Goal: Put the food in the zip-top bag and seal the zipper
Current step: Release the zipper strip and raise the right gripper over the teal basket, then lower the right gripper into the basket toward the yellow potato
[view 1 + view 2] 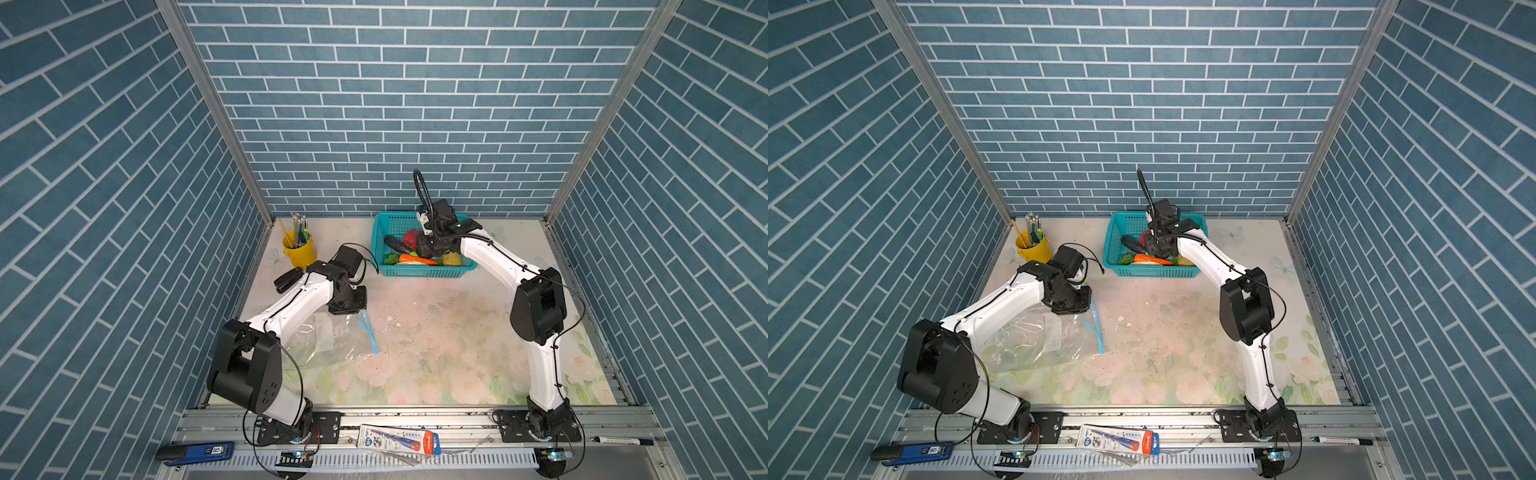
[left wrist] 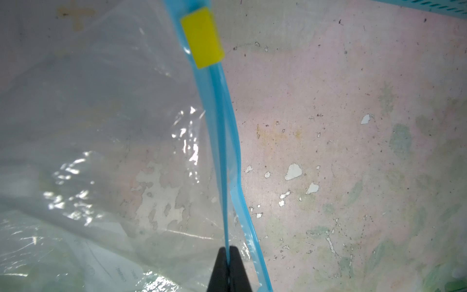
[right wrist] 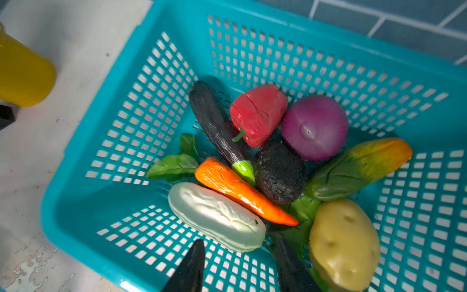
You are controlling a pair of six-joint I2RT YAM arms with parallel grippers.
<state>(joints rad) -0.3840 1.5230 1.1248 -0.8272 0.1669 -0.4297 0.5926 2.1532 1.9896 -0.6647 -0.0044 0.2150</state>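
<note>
- Left wrist view alone shows left gripper (image 2: 229, 250) clamped on zipper (image 2: 222, 151), with yellow slider (image 2: 202, 38) further along.
- Right gripper (image 3: 236, 241) gapes over teal basket (image 3: 65, 202), which holds carrot (image 3: 240, 192), eggplant (image 3: 214, 215), potato (image 3: 346, 242), pepper (image 3: 257, 113) and onion (image 3: 316, 126).

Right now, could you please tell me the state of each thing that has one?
zip-top bag: lying on the table, no food inside.
zipper: unsealed, lips apart.
left gripper: shut on one lip of the zipper.
right gripper: open over the basket.
food: all in the basket.
</note>
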